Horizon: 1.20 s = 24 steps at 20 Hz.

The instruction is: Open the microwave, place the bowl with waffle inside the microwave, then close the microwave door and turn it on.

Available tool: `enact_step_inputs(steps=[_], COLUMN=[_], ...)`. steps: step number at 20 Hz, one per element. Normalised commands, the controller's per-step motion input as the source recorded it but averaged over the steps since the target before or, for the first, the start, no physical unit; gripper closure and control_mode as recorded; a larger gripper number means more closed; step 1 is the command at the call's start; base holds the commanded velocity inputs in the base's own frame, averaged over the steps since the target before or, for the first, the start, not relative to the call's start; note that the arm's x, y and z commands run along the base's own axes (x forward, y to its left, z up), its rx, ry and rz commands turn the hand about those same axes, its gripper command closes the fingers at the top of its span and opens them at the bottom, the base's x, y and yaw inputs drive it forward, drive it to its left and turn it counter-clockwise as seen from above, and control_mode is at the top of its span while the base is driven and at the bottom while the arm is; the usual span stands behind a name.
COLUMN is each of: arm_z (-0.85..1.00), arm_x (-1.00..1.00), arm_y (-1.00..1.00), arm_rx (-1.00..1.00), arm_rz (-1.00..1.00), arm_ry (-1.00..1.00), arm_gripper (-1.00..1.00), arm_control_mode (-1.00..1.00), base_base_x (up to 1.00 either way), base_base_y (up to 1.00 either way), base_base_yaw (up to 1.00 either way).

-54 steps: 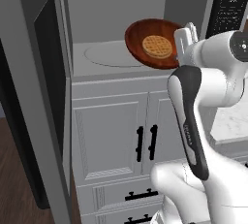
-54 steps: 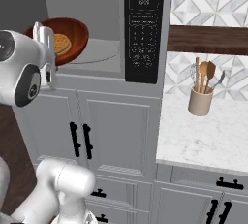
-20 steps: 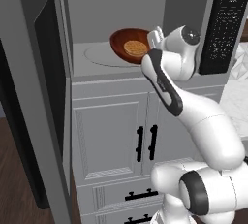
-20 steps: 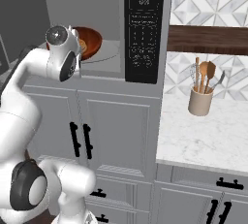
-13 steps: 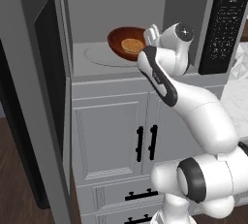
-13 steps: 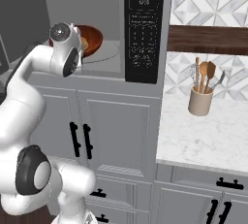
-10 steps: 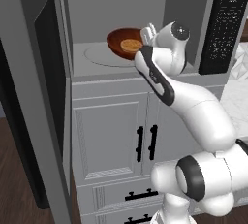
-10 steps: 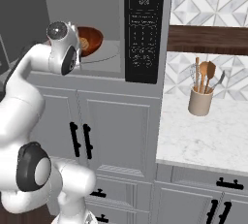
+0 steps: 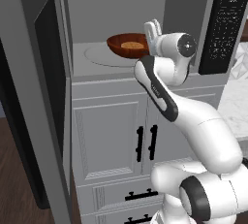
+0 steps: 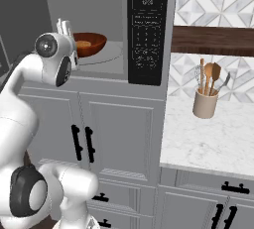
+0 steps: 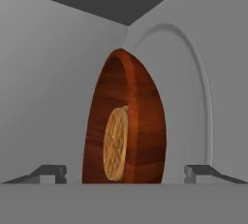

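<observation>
Presently the bowl with waffle (image 9: 127, 46) is sitting inside the microwave (image 9: 145, 5); claw (image 11: 125, 172) released; closing the microwave door (image 9: 36, 97) and starting are remaining.

Bowl (image 11: 140, 131) glossy wood; microwave (image 9: 92, 5) interior matt grey.

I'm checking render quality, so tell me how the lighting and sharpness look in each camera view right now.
Left base view: even, flat light, soft edges, bowl with waffle slightly blurry. Right base view: bright, no glare on the microwave keypad. Hand view: rolled sideways, bowl close and soft, no hard shadows.
</observation>
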Motion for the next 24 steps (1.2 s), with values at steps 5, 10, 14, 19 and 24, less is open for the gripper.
enact_step_inputs(steps=[5,10,14,19,24], arm_z=[0.59,0.62,0.42,0.02,-0.47], arm_x=[-1.00,-1.00,-1.00,-0.96,-0.99], arm_y=[0.00,0.00,0.00,0.00,-0.26], arm_rx=[0.00,0.00,-0.11,-0.26,-0.19], arm_rz=[-0.01,-0.10,-0.10,-0.07,-0.15], arm_ry=[-0.33,-0.08,0.24,0.67,0.34], arm_gripper=[-1.00,-1.00,-1.00,-1.00,-1.00], arm_control_mode=[-1.00,-1.00,-1.00,-1.00,-1.00], base_base_x=[0.00,0.00,0.00,0.00,0.00], base_base_y=[0.00,0.00,0.00,0.00,0.00], base_base_yaw=[0.00,0.00,0.00,0.00,0.00])
